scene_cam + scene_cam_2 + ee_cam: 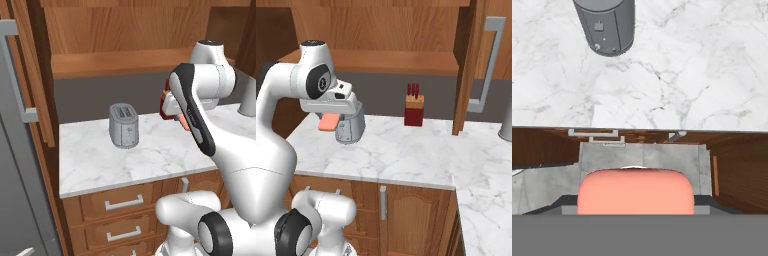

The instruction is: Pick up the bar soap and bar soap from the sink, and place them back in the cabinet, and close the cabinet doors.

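currently my pincer [329, 121] grips one bar soap [328, 121] in the air in front of the counter [421, 155] and the toaster [351, 128]; risk: raising it toward the cabinet [381, 30] shelf, a thin grip may slip or the bar may clip the shelf edge.

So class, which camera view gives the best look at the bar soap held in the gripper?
The hand view: the bar soap fills the foreground, unobstructed, showing its rounded face. The right base view shows it small, its broad face visible under the gripper; the left base view shows a sliver beside the forearm.
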{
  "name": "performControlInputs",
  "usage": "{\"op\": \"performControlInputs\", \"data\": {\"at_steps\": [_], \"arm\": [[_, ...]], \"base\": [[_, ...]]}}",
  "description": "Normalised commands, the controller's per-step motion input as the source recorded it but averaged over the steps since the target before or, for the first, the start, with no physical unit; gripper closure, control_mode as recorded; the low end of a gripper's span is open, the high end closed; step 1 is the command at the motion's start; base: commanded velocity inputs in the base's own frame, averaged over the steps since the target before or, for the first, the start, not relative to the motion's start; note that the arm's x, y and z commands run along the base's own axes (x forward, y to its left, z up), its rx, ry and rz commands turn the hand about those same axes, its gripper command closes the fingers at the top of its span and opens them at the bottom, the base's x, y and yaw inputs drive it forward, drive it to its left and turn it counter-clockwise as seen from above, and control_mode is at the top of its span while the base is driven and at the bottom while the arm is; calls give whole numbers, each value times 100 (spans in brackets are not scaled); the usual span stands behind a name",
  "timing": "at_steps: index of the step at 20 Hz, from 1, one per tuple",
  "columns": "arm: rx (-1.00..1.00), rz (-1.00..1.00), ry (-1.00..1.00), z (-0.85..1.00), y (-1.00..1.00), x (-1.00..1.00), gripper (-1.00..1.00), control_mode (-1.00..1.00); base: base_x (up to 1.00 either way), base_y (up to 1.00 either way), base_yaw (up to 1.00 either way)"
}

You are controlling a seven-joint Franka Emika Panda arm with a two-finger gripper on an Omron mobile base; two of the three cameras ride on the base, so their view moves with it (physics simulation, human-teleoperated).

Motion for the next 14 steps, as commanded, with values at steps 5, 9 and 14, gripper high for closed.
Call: {"op": "performControlInputs", "data": {"at_steps": [5, 9, 14], "arm": [[0, 0, 0, 0, 0, 0, 100, 100], [0, 0, 0, 0, 0, 0, 100, 100], [0, 0, 0, 0, 0, 0, 100, 100]], "base": [[8, -8, 1], [0, 0, 1], [0, 0, 0]]}}
